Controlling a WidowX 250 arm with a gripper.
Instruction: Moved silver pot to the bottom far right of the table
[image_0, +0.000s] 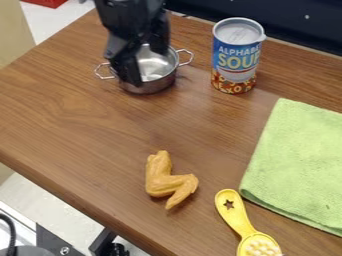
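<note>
The silver pot (152, 82) stands upright on the wooden table, toward the upper left of the camera view, with one loop handle out to each side. My black gripper (147, 68) hangs over it from the top edge, open. One finger comes down across the pot's left part, while the other is over its back part; the shiny inside shows between them. Part of the rim is hidden behind the gripper, and I cannot tell whether the fingers touch the metal.
Right of the pot stands a soup can (236, 57). A green cloth (300, 160) lies along the right side. Nearer the front are an orange chicken wing (167, 179) and a yellow brush (235, 216). The table edge (73, 194) slants across the lower left.
</note>
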